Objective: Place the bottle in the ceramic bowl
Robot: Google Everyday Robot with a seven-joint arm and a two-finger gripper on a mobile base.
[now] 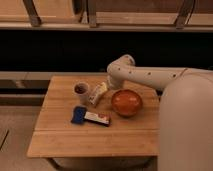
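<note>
Orange-red and glossy, the ceramic bowl (126,103) stands upright on the wooden table (90,141) with nothing visible inside it. All positions below are given relative to this bowl.

The bottle (98,93) lies on its side on the tabletop just left of the bowl, apart from the rim. It is tilted, with its upper end pointing toward the far edge. The bottle is therefore not yet in the bowl, and the task is judged to be at the approach or grasp stage.

The white arm (150,76) reaches in from the right, passes behind the bowl and bends downward at a joint above the bowl's far-left rim. The gripper (110,84) ends just beyond that rim, at or beside the bottle's upper end. Contact with the bottle cannot be confirmed, and it cannot be told whether the gripper is released or clamped. Routing the arm behind the bowl is judged to leave the bowl's mouth unobstructed for the transfer.

A small pale cup (81,91) with a dark interior stands further left of the bowl, just past the bottle and possibly touching it. A flat blue-and-white box (90,117) lies left of the bowl and nearer the front edge.

The next move is judged to require a lift clear of the cup, then a short travel rightward over the rim. A slim bottle lying flat may roll under a poor grasp, and the adjacent cup could be knocked.
</note>
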